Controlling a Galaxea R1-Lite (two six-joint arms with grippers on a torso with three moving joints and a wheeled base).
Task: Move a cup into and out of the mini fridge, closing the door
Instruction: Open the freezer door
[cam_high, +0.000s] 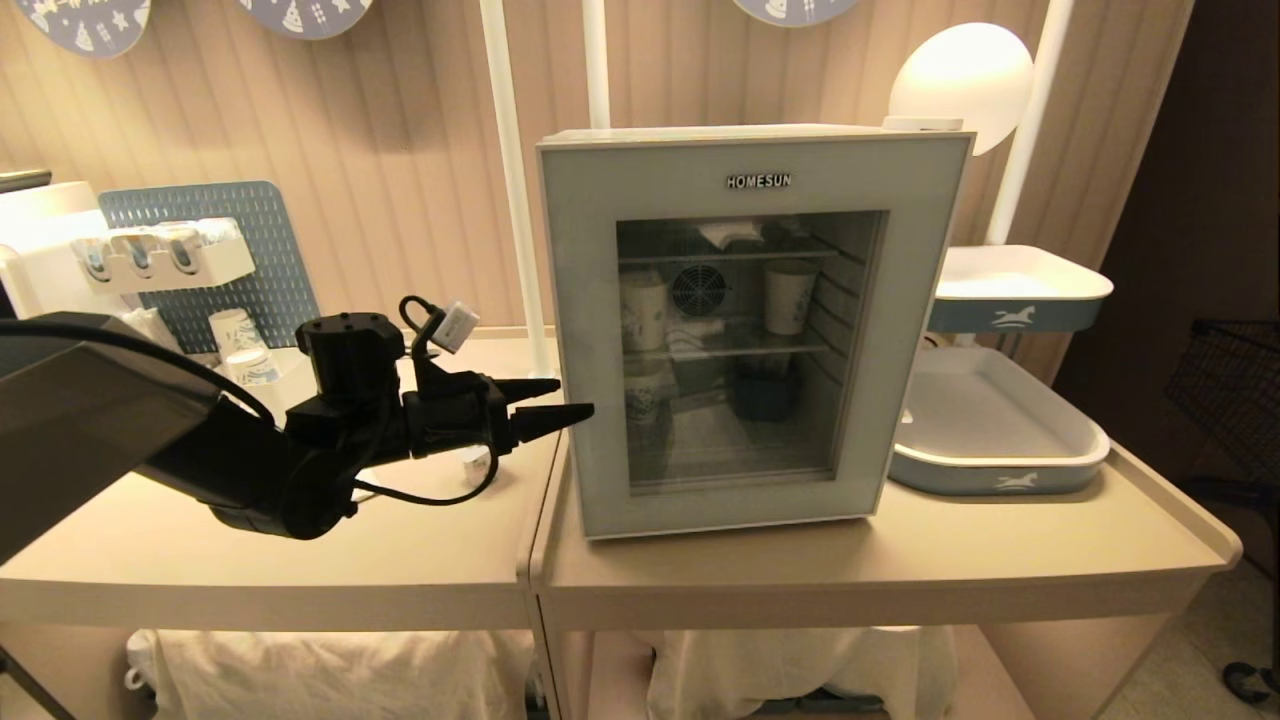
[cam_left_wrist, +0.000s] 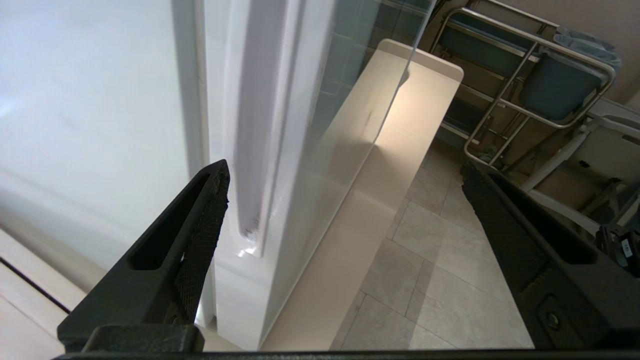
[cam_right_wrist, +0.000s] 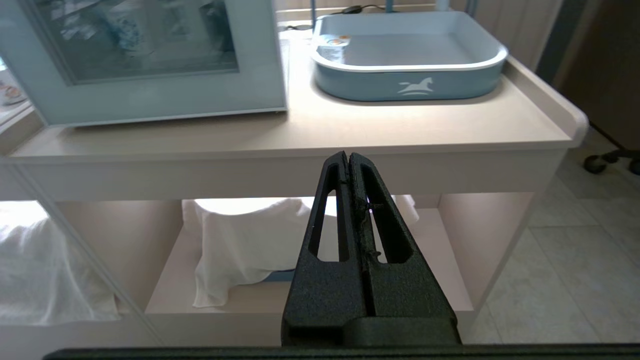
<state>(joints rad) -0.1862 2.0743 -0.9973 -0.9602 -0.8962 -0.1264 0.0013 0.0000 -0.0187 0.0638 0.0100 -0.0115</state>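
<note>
The mini fridge (cam_high: 750, 330) stands on the right-hand table with its door (cam_high: 590, 300) closed. My left gripper (cam_high: 575, 396) is open and held level, its tips at the door's left edge about halfway up. In the left wrist view the door's grooved side edge (cam_left_wrist: 250, 150) runs between the fingers (cam_left_wrist: 200, 225), close to one of them and touching neither, beside the fridge's white side wall (cam_left_wrist: 100, 125). A tiny white pot, the cup (cam_high: 473, 462), shows partly on the left table beneath that arm. My right gripper (cam_right_wrist: 348, 156) is shut on nothing, low before the table's front edge.
Taller paper cups (cam_high: 790, 295) stand on the wire shelves inside. A blue-and-white tray (cam_high: 1000, 470) lies right of the fridge, with a second tray (cam_high: 1020, 290) above it. More paper cups (cam_high: 235, 330) and a pegboard rack are at the far left. A white pole (cam_high: 515, 200) rises behind the gripper.
</note>
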